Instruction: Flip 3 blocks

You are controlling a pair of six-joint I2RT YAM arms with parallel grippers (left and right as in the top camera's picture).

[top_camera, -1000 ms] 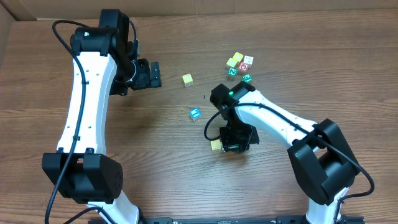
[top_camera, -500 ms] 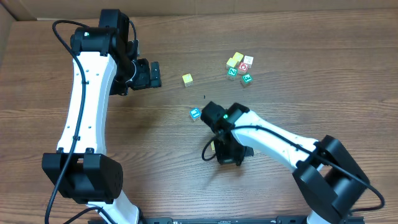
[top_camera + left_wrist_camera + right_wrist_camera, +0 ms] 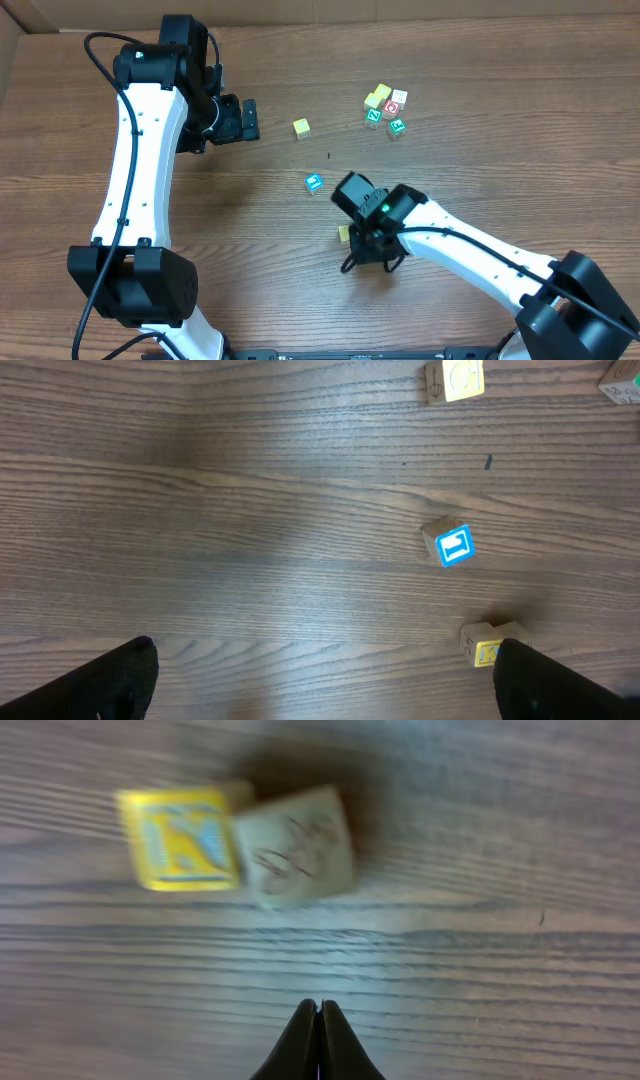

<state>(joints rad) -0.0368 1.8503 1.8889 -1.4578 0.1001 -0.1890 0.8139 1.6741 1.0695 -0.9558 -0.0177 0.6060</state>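
Robot arms face a block-flipping job on a wooden table (image 3: 260, 270), and the coming move turns on what lies in front of the right gripper (image 3: 318, 1012). It is clenched tight with nothing between its fingers and points down close to the wood. Just beyond its tips, two of the task's cubes sit side by side and touching. The whitish block (image 3: 297, 845), marked with a faint scrawl, is almost dead ahead and a shade to the left in the wrist view. The yellow-framed block (image 3: 180, 838) lies farther left. Their shared line runs crosswise to the claw, so a straight push would likely meet the whitish one first, and its neighbour is pressed against the side where a finger might need to go. The wrist view is blurred, so the letters cannot be read with certainty. The third, the blue-framed block (image 3: 314, 182), stands alone, well apart from the pair and toward the far side of the table. It too is nearer the right arm than the left. The left gripper (image 3: 322, 660) hangs with its fingers spread wide and empty, well away from all three. A lone yellow cube (image 3: 301, 127) and a tight cluster of cubes (image 3: 385, 107) sit beyond the blue one and clear of the right arm's path. Nothing else stands between the claw and the pair.
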